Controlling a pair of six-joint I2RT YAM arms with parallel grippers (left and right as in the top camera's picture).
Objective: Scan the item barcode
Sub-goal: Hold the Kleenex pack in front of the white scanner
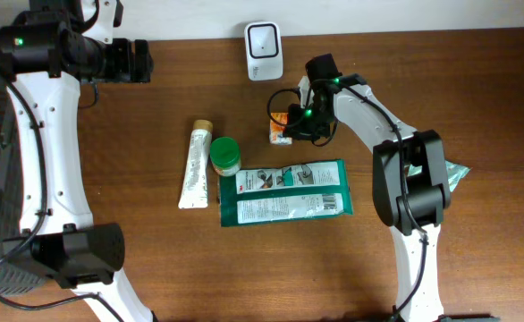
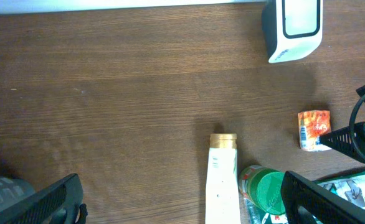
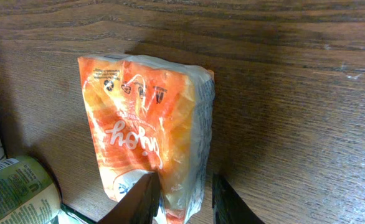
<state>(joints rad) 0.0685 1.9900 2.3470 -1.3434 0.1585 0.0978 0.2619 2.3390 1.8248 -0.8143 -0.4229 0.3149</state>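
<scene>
Brown wooden tabletop (image 1: 137, 161): my right gripper (image 3: 182, 202) straddled the end seam of a crinkly orange foil snack packet (image 3: 148, 124), likely light and soft; pinch unclear. Left gripper (image 2: 182, 205) gaped.

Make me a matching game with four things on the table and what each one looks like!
Things:
1. barcode scanner
2. snack packet
3. tube
4. jar

Looks:
A. green lid
B. orange wrapper
C. white body, gold cap
D. white shell, dark front

Pairs: 1-D, 2-B, 3-C, 4-A
</scene>
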